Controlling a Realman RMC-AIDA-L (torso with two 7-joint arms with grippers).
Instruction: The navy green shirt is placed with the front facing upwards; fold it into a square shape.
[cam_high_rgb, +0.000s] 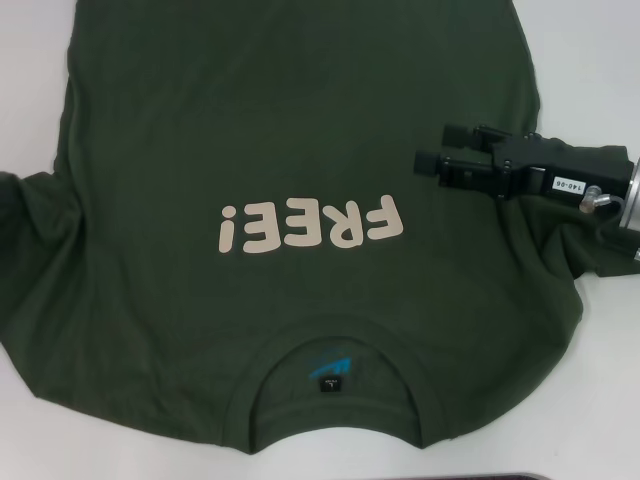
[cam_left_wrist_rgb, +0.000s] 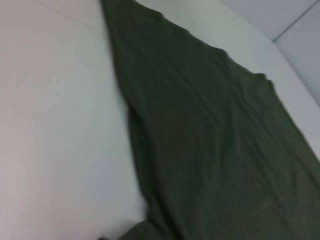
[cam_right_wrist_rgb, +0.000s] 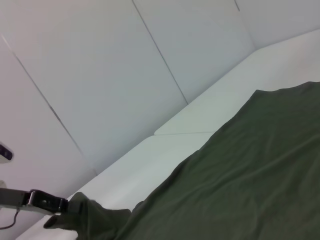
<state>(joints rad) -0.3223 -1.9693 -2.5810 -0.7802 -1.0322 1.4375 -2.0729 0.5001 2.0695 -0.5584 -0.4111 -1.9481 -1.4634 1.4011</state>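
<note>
The dark green shirt lies spread on the white table, front up, with cream "FREE!" lettering and its collar nearest me. My right gripper hovers over the shirt's right side by the sleeve, pointing left, fingers apart with nothing between them. The left gripper is out of the head view; the right wrist view shows it far off at the bunched left sleeve. In the left wrist view there is only the shirt, bare table and white wall panels.
White table surface borders the shirt on both sides and along the near edge. White wall panels rise behind the table's far side. A dark edge shows at the bottom of the head view.
</note>
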